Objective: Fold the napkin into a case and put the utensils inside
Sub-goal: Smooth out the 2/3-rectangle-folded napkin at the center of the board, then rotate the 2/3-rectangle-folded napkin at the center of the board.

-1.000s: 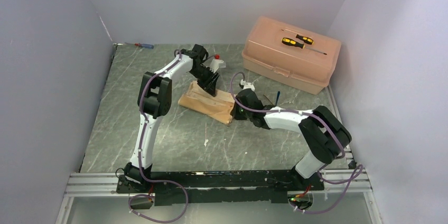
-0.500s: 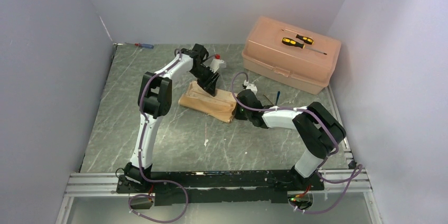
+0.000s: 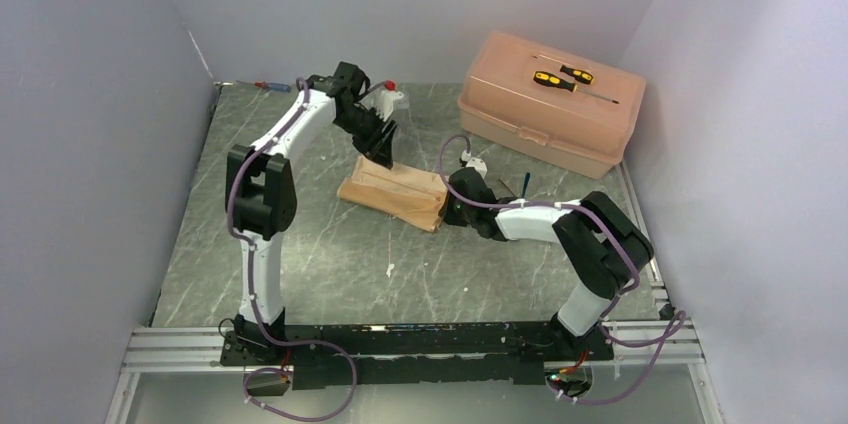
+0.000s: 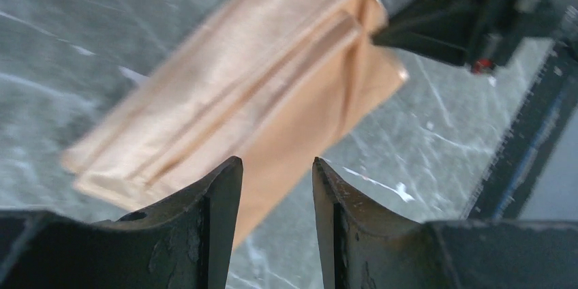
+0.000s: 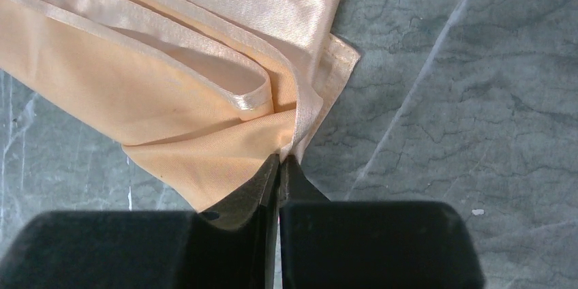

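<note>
The peach-orange napkin lies folded into a narrow flat pouch, the case, mid-table. My right gripper sits low at its right end. In the right wrist view its jaws are shut on the edge of the napkin, where the layers meet. My left gripper hangs above the napkin's middle, clear of the cloth. In the left wrist view it is open with nothing between its fingers, and the napkin looks blurred below. The utensils lie behind my right arm, mostly hidden.
A pink plastic box stands at the back right with yellow-and-black screwdrivers on its lid. A red-and-blue screwdriver lies in the far left corner. White walls close in the table on three sides.
My left arm has lifted off the napkin and swung back and to the left, its jaws a little wider. The right gripper has stayed on the napkin's right end.
</note>
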Robot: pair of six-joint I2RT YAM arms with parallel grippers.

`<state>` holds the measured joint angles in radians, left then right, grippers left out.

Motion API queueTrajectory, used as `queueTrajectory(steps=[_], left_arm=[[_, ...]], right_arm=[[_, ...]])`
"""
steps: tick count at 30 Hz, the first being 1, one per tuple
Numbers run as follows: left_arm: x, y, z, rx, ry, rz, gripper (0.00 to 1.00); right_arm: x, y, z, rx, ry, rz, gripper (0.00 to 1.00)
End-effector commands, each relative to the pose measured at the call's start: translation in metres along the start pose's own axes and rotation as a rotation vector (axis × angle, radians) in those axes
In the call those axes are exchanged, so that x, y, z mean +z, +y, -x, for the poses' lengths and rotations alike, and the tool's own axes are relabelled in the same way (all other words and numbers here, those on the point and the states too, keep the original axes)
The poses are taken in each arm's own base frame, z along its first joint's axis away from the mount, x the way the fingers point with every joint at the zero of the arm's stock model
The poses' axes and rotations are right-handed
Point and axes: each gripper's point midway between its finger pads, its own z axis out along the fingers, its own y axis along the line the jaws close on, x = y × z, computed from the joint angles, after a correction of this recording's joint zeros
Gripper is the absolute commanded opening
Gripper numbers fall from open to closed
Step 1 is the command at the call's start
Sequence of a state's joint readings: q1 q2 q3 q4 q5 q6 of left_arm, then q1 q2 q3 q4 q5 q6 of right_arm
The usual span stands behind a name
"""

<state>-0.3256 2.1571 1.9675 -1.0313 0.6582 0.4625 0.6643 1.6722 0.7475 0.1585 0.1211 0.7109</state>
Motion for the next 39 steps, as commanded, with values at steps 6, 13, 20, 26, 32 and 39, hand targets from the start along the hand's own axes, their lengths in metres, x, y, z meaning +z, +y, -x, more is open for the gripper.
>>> queueTrajectory(steps=[6, 13, 20, 26, 32, 39], left_arm=[[0.027, -0.087, -0.064, -0.107, 0.1, -0.3, 0.45], [0.052, -0.078, -0.066, -0.124, 0.08, -0.267, 0.4], [0.067, -0.056, -0.088, -0.136, 0.157, -0.184, 0.4], [0.05, -0.066, -0.068, -0.134, 0.122, -0.196, 0.42], [-0.006, -0.068, -0.025, -0.079, 0.023, -0.147, 0.46], [-0.047, -0.067, -0.057, -0.069, 0.084, -0.109, 0.48]], right_arm=[[0.003, -0.011, -0.009, 0.022, 0.063, -0.053, 0.12], [-0.005, -0.009, 0.0, 0.028, 0.052, -0.048, 0.36], [-0.034, 0.002, 0.049, -0.001, -0.019, 0.01, 0.51], [-0.019, 0.024, 0.086, -0.122, -0.032, 0.029, 0.55], [0.019, 0.063, 0.1, -0.202, -0.003, 0.164, 0.47], [0.062, 0.065, 0.11, -0.291, 0.009, 0.141, 0.42]])
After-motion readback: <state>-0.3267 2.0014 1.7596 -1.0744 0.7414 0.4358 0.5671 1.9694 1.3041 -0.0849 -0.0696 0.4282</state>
